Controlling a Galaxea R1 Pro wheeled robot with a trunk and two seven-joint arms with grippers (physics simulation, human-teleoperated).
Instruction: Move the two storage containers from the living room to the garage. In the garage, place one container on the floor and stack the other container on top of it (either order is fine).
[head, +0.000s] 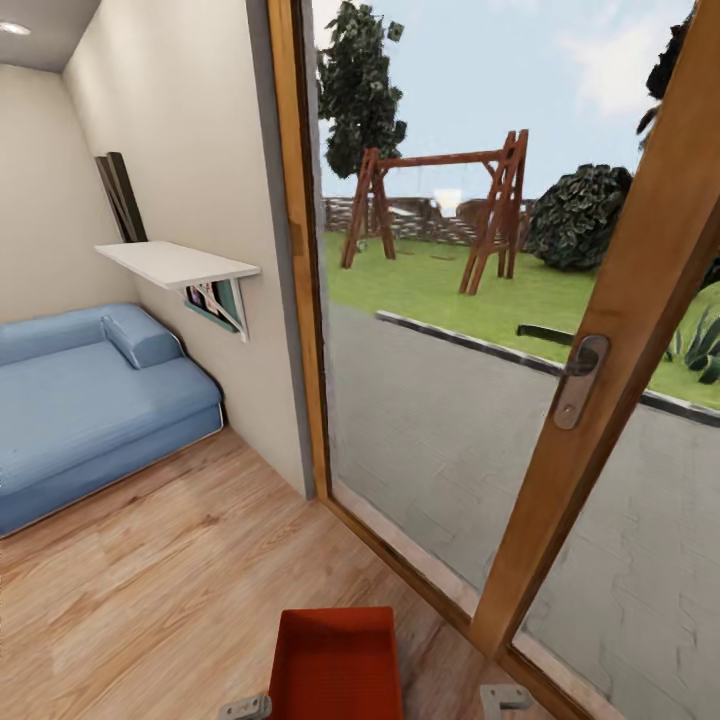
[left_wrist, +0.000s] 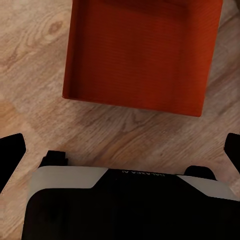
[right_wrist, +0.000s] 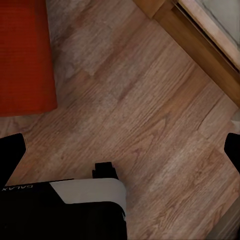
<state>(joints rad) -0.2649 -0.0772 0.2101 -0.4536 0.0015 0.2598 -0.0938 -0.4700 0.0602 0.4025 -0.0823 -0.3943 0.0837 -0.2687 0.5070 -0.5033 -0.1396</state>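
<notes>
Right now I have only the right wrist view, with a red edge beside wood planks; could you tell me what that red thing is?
Observer: It is a storage container, open-topped and empty, lying on the wood floor straight ahead of the robot in the head view.
Operator: Thank you. Is the left gripper holding it?
Observer: No. In the left wrist view the left gripper hangs open over bare planks, short of the container's near wall.
Operator: And what lies to the robot's left?
Observer: A blue sofa, farther into the room.
</notes>
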